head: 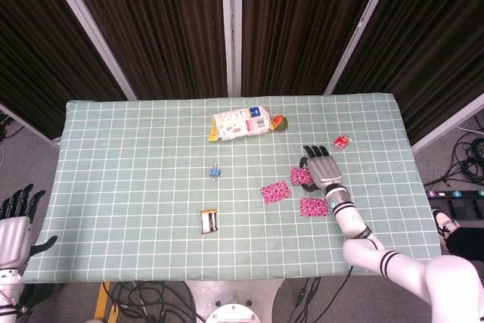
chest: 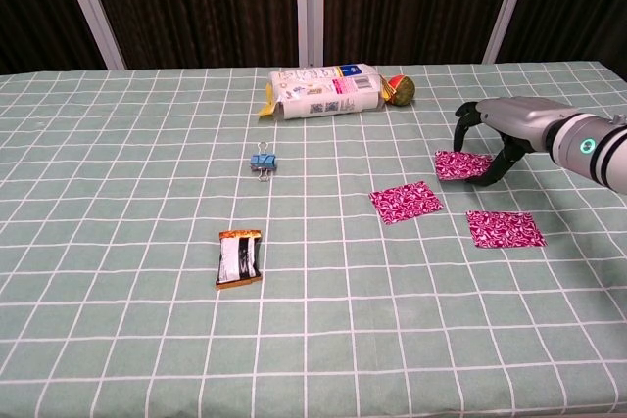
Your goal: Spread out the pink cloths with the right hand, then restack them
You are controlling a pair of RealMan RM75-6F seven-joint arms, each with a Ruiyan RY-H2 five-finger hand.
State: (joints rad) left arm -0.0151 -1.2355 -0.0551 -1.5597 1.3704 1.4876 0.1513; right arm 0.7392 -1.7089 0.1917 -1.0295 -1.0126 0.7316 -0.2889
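Pink cloths are already spread out as three separate squares on the green checked surface, so the restack half looks like what's up next. The far cloth (chest: 460, 164) sits right under the right hand (chest: 493, 132), whose fingers (chest: 459, 125) are curled down over it like a claw, thumb on the near side. In the chest view the cloth's edge looks lifted a bit off the surface, so they're probably pinching it, though the view's too small to be sure.

From those fingers, the middle cloth (chest: 406, 201) lies toward the robot and off to its left, and the near cloth (chest: 504, 228) is almost straight back toward the robot. Both are near, not touching each other. Either would be a short carry.

The left hand (head: 15, 225) hangs off the surface's edge with fingers apart, holding nothing, well away from all of it.
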